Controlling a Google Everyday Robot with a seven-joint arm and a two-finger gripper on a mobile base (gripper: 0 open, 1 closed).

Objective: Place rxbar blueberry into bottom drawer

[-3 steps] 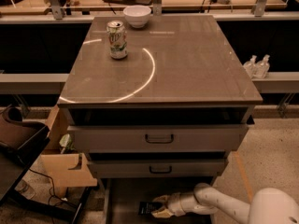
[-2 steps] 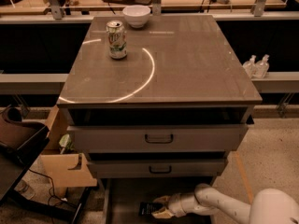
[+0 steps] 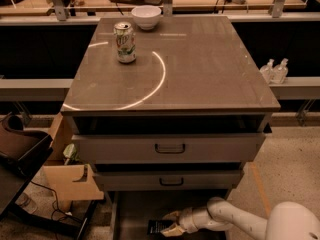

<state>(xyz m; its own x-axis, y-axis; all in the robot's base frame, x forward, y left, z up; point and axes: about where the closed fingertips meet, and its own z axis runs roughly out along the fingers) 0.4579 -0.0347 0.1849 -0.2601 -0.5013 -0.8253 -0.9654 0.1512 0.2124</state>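
Low in the open bottom drawer (image 3: 134, 210), the end effector (image 3: 169, 223) appears to be releasing the rxbar blueberry (image 3: 157, 228), just over the tray floor. Only withdrawal seems left. Farther back, a soda can (image 3: 125, 42) and bowl (image 3: 146, 17) stand on the bench (image 3: 200, 69).
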